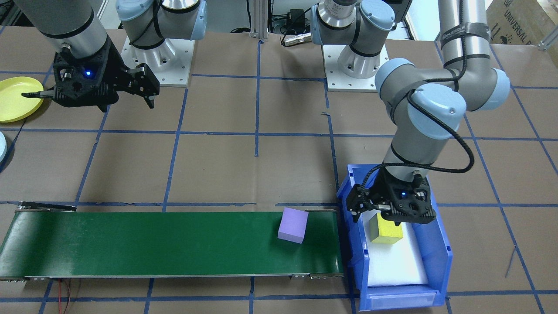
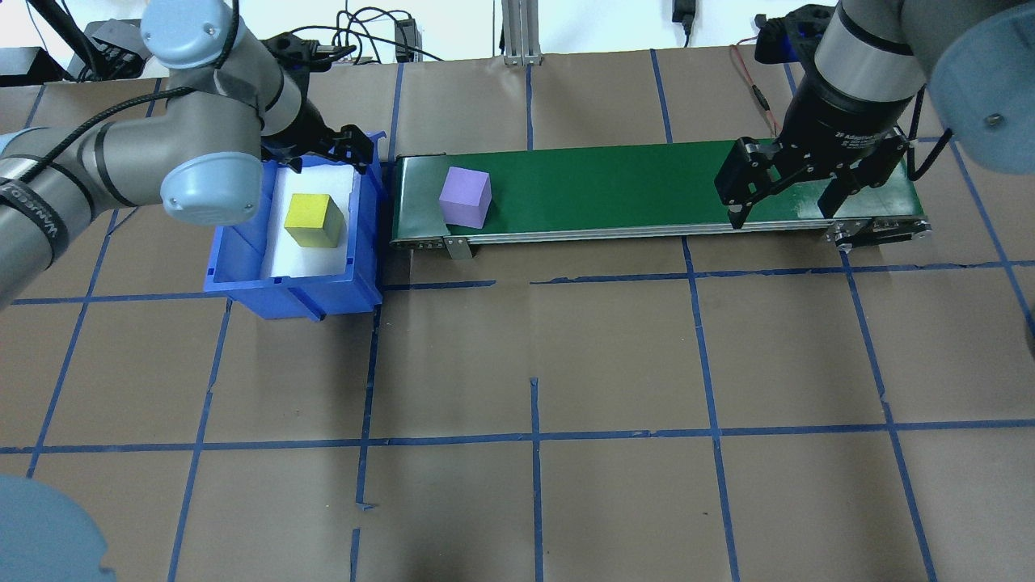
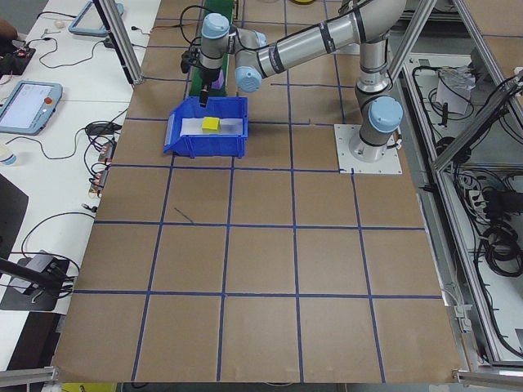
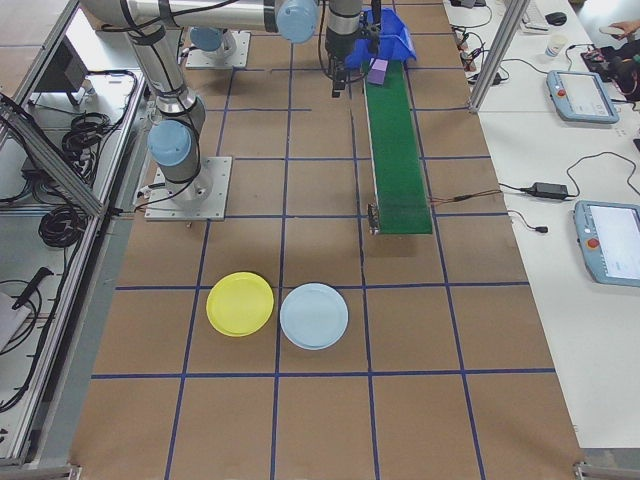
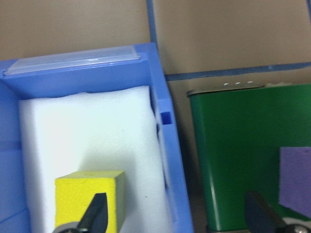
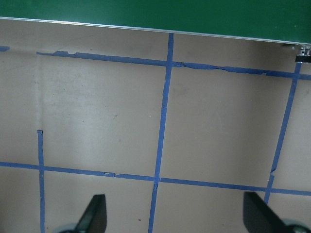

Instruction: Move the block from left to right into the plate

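A yellow block (image 2: 314, 220) lies on white foam inside a blue bin (image 2: 242, 275). My left gripper (image 2: 319, 153) hovers open over the bin's conveyor-side part and holds nothing. In the left wrist view one finger (image 5: 96, 213) overlaps the yellow block (image 5: 82, 191). A purple block (image 2: 465, 196) sits on the green conveyor belt (image 2: 631, 186), at the end near the bin. My right gripper (image 2: 782, 212) hangs open and empty at the belt's other end, above the brown table. The yellow plate (image 1: 17, 99) lies flat on the table beyond that end.
A light blue plate (image 4: 314, 316) lies beside the yellow plate (image 4: 240, 304). Blue tape lines grid the brown table (image 2: 534, 364). The arm bases (image 1: 157, 61) stand on white mounts. Cables and tablets lie along the operators' side (image 4: 600, 100).
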You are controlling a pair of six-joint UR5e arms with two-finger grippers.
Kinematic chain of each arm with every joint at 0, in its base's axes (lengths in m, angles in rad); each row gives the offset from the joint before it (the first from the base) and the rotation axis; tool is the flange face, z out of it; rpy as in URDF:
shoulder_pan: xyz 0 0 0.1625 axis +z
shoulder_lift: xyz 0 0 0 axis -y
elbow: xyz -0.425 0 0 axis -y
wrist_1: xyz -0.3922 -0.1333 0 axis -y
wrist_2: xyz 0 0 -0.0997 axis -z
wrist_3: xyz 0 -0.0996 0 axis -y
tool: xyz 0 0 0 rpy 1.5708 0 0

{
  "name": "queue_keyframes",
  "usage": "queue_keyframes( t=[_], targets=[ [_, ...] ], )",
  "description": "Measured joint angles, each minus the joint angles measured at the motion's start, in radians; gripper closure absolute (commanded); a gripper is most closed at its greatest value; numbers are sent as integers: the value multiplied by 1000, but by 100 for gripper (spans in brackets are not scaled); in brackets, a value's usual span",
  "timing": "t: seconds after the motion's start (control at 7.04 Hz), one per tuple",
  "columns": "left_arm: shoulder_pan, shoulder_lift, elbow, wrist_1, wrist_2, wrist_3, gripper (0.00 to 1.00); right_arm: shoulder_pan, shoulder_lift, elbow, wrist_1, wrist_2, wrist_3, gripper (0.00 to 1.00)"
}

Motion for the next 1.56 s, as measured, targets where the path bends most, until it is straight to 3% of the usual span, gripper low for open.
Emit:
queue_keyframes(
  t=[1.56],
  targets=[
    [47, -77, -27, -58, 12, 143, 0, 4, 22, -58, -14, 9, 12, 0]
  ],
)
